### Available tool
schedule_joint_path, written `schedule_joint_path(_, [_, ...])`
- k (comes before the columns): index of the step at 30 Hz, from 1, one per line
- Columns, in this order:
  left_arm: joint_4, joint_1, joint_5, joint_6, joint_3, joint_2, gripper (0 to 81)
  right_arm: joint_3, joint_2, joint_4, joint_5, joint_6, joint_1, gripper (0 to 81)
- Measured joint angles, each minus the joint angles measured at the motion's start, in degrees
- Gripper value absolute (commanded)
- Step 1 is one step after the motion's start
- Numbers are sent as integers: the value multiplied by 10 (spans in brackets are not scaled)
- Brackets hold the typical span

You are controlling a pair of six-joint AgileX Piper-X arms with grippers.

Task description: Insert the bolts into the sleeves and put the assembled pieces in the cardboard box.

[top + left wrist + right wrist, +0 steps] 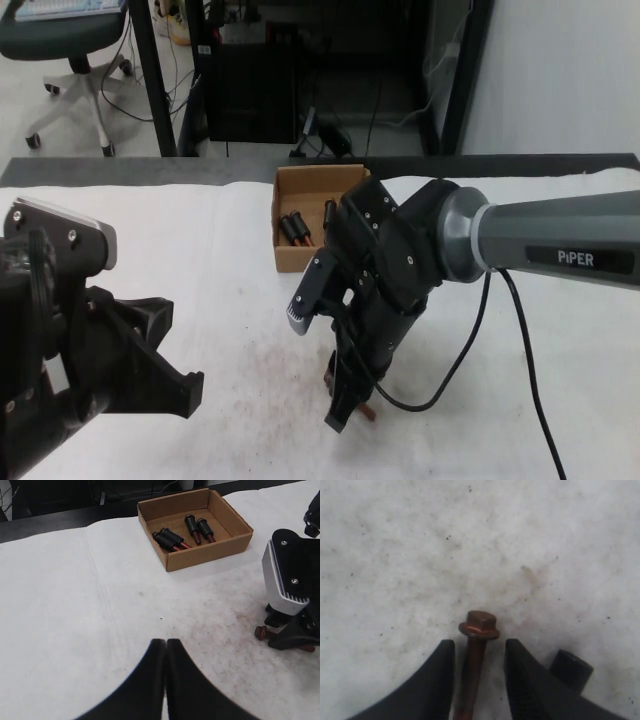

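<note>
A copper bolt point(474, 665) lies flat on the white cloth, its hex head point(479, 625) just past my right gripper's fingertips. My right gripper point(480, 643) is open and straddles the shaft, with a small gap on each side. A black sleeve point(571, 669) lies just outside one finger. In the high view this gripper point(345, 405) points down at the cloth, in front of the cardboard box point(298, 259). The box point(210, 555) holds several assembled black pieces point(170, 539). My left gripper point(166, 650) is shut with nothing in it, hovering over bare cloth at the near left.
White cloth point(200, 260) covers the bench, stained around the right gripper. The right arm's cable point(470, 350) trails over the cloth on the right. Beyond the bench's far edge stand a dark rack point(300, 70) and an office chair point(70, 40).
</note>
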Motion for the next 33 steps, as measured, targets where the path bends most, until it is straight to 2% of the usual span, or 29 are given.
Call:
schedule_joint_path(21, [0, 0, 0, 0, 0, 0, 3, -1, 14, -6, 0, -14, 0, 275])
schedule_joint_path(23, [0, 0, 0, 0, 0, 0, 3, -1, 14, -6, 0, -14, 0, 202])
schedule_joint_path(26, [0, 0, 0, 0, 0, 0, 3, -1, 14, -9, 0, -14, 0, 14])
schedule_joint_path(33, [0, 0, 11, 0, 0, 0, 3, -1, 14, -25, 0, -14, 0, 6])
